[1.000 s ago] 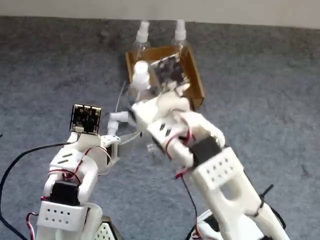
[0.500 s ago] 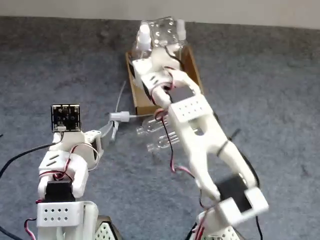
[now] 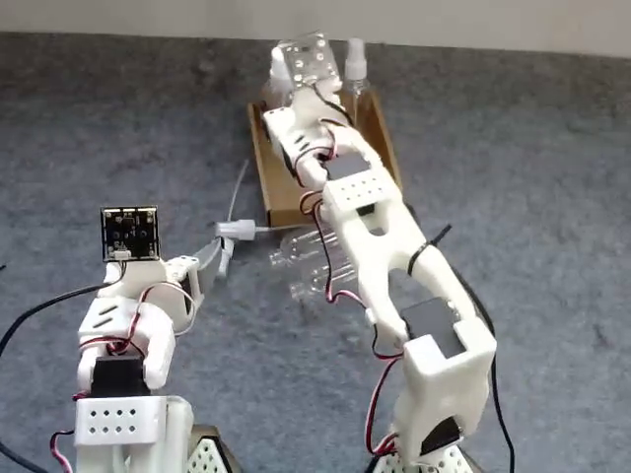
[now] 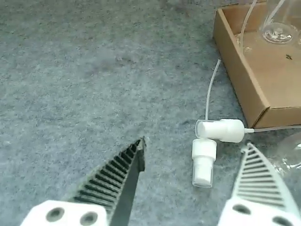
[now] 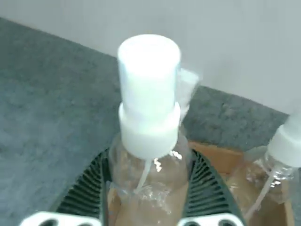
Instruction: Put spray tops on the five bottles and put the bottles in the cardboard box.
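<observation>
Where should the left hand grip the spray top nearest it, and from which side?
Probably the stubby white body of the spray top, from above, one finger on each long side. It lies flat on the carpet; its thin dip tube would bend. A second spray top lies across its tube end, so grip nearer the free end. The open left hand hangs over it.
</observation>
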